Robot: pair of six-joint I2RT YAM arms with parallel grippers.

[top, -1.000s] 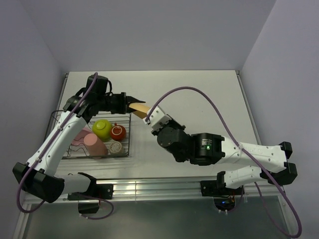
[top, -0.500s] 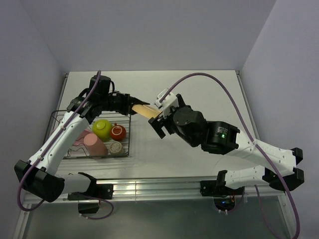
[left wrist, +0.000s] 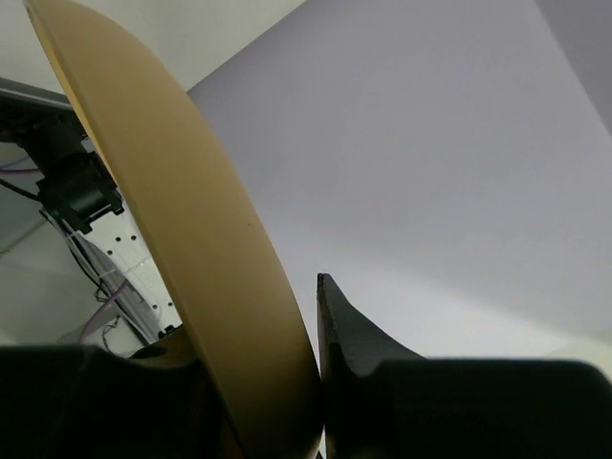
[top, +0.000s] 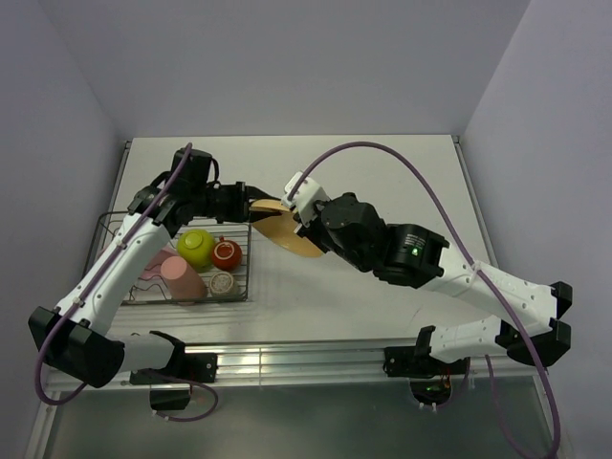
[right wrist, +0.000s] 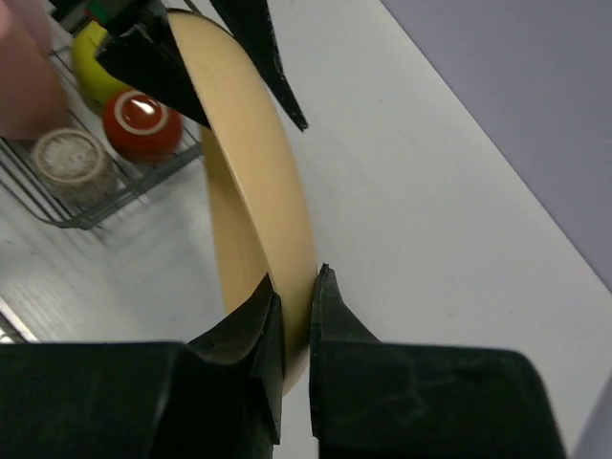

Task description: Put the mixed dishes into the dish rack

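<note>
The right gripper (right wrist: 296,320), open half a second ago, now pinches the rim of the yellow-orange plate (right wrist: 253,172). The left gripper (top: 253,204) clamps the opposite rim. The plate hangs beside the dish rack (top: 248,268), which holds the lime-green bowl (top: 196,246), red-orange bowl (top: 227,253), salmon-pink cup (top: 182,277), beige-grey cup (top: 222,283) and pink plate (top: 145,262).

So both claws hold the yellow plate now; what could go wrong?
The left claw and right claw both pinch the yellow-orange plate by its rim; if they pull apart, it may slip and fall.
The dish rack is crowded near the small red-orange bowl; the plate could knock it.

Tilted yellow-orange plate (top: 283,235), seemingly beside rack (top: 249,260)
</note>
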